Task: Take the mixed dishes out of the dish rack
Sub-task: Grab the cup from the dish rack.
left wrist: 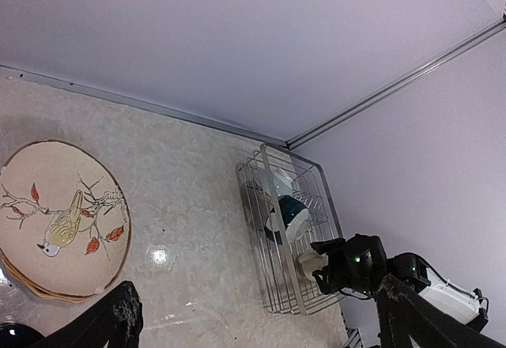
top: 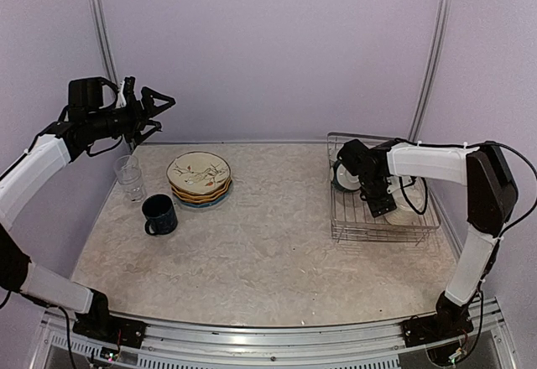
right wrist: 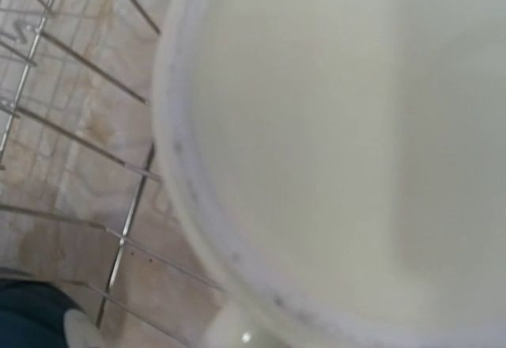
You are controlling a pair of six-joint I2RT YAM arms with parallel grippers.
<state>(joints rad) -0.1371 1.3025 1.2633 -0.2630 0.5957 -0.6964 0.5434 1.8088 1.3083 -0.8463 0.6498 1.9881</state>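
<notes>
Cream mug [right wrist: 340, 142] in dish rack [top: 382, 236], just beside right claw [top: 384, 210]; claw's grip not discernible.

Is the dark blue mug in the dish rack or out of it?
Out. The dark blue mug stands upright on the table, far left of the dish rack.

Cream top plate [top: 199, 170], well left of the dish rack [top: 382, 228], carries a yellow-and-white bird on thin dark branches with orange-red leaves and a fine brown rim line. Beneath it peeks an orange-yellow plate [top: 206, 193], then a blue plate [top: 205, 203]. Further from the rack sit a glossy dark blue mug [top: 159, 215] and a clear, colourless glass tumbler [top: 130, 176]. The rack itself is silver wire; inside it are a teal bowl [left wrist: 291, 212] with a pale inside and a plain cream mug [right wrist: 356, 142]. The tabletop [top: 268, 252] is mottled beige, the wall [top: 268, 50] pale lilac.
</notes>
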